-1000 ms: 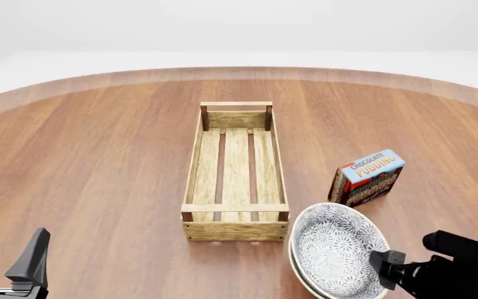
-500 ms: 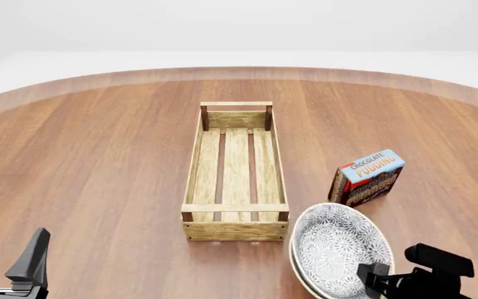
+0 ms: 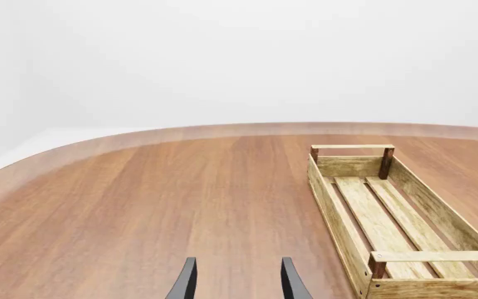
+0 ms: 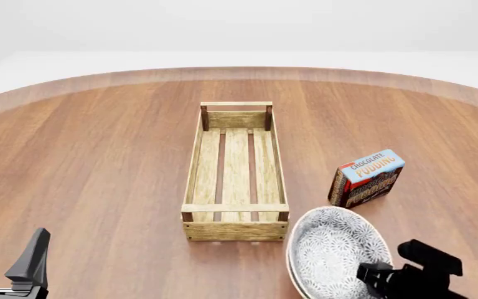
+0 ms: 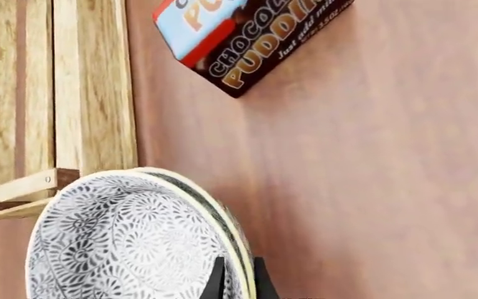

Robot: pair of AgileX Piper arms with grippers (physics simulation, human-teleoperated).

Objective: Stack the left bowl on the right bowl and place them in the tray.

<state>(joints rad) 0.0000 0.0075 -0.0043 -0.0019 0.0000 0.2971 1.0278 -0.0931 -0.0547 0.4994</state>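
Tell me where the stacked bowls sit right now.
In the front view the stacked bowls sit at the near right of the table, just off the tray's near right corner, with the pudding box behind them and the right gripper pinching their rim.

Tray (image 4: 236, 171): long light-wood crate, slatted bottom, low side rails, darker corner posts. Lies lengthwise away from me at the table's middle, nothing inside it.

Bowls (image 4: 335, 252): two, white with grey floral pattern and cream rims, one nested inside the other. The stack is tilted, just beside the tray's near right corner, its rim pinched in my right pincer (image 5: 239, 277).
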